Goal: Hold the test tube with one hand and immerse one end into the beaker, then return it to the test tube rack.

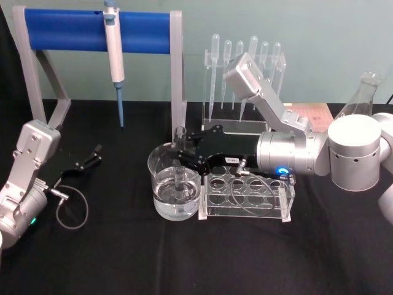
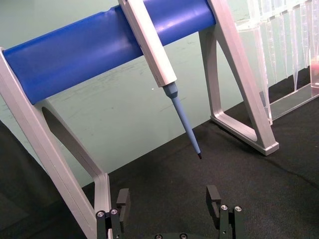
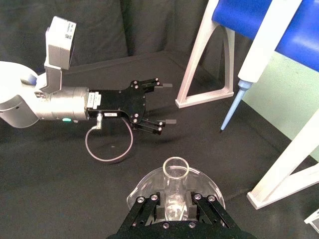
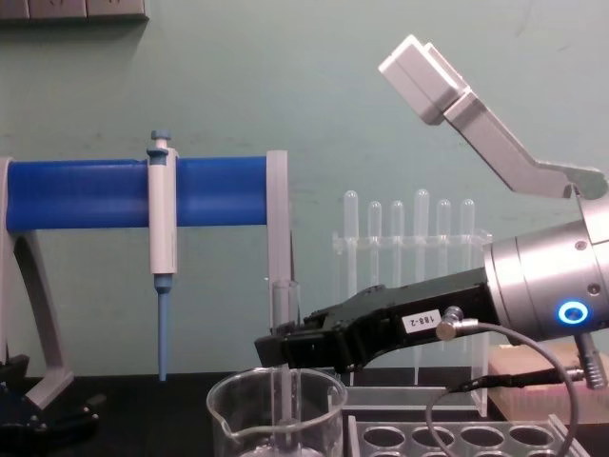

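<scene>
Dipping: gripped test tube (image 1: 179, 136) upright in right gripper (image 1: 182, 158), closed narrow on the glass, to sink its lower end.
Beaker (image 1: 161, 196): sat directly below the grip, taking that end.
Rack (image 1: 245, 212): waited under the wrist, beside beaker, for the return.
Left gripper (image 1: 92, 157): parked well aside, spread wide.
Count: one tube, one beaker, one rack, six pipettes (image 1: 253, 55) behind.

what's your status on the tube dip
Right gripper shut on test tube, tube upright, lower end down in beaker. Left gripper open, parked off to the left. Rack sits right beside beaker.
</scene>
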